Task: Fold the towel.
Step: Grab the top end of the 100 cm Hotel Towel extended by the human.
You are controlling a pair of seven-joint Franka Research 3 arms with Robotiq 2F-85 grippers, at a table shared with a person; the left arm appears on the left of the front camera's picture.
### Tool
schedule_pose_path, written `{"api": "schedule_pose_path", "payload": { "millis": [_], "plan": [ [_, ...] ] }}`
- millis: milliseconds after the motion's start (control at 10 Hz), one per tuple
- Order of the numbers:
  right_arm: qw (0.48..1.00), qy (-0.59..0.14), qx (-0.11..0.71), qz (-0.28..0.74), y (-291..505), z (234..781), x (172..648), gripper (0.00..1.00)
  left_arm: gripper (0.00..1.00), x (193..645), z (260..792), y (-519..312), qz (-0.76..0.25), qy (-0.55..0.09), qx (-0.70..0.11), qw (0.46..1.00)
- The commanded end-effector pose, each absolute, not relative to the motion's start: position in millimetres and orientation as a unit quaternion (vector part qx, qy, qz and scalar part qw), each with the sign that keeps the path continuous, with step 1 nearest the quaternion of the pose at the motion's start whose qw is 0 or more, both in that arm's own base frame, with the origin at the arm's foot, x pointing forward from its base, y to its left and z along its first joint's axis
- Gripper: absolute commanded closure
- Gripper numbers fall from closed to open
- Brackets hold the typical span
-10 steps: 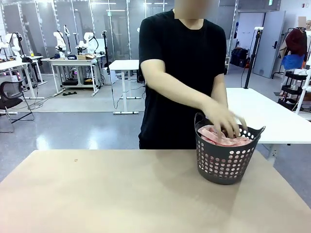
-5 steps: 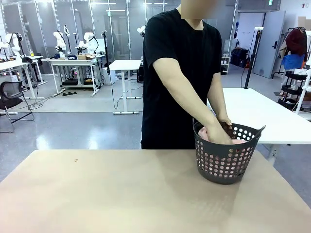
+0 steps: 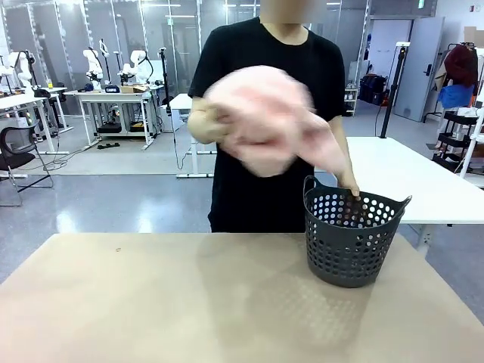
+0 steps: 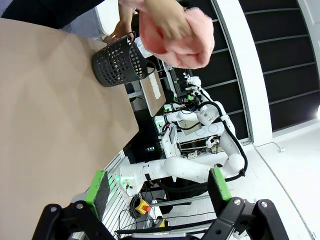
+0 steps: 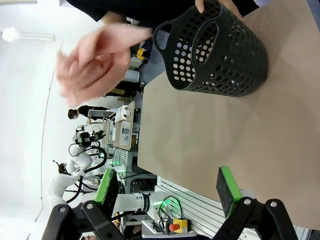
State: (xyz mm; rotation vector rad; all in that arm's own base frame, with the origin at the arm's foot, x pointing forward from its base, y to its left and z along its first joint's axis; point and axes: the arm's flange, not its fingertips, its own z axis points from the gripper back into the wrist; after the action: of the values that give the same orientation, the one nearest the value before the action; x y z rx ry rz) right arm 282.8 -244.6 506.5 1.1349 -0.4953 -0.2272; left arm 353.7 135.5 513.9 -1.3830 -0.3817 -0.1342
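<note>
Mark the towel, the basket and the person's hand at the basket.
towel (image 3: 257, 121), front view, middle of the bunched cloth held up in the air.
basket (image 3: 352, 253), front view, perforated front wall.
person's hand (image 3: 349, 184), front view, middle of the hand at the basket's rim.

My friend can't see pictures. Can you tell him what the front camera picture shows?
A person in a black T-shirt holds a bunched-up pink towel in the air at chest height, blurred as if moving. Their other hand is at the far rim of a dark grey basket with round holes, which stands on the right side of a light brown table.
</note>
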Motion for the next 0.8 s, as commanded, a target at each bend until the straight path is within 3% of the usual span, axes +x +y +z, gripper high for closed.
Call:
{"api": "schedule_pose_path", "payload": {
  "millis": [0, 700],
  "plan": [
    [0.809, -0.234, 0.528, -0.106, -244.5, 508.7, 282.3, 0.0, 0.0, 352.0, 515.9, 135.7, -0.07, -0.176, -0.636, 0.748],
    [0.809, -0.234, 0.528, -0.106, -244.5, 508.7, 282.3, 0.0, 0.0, 352.0, 515.9, 135.7, -0.07, -0.176, -0.636, 0.748]
  ]
}}
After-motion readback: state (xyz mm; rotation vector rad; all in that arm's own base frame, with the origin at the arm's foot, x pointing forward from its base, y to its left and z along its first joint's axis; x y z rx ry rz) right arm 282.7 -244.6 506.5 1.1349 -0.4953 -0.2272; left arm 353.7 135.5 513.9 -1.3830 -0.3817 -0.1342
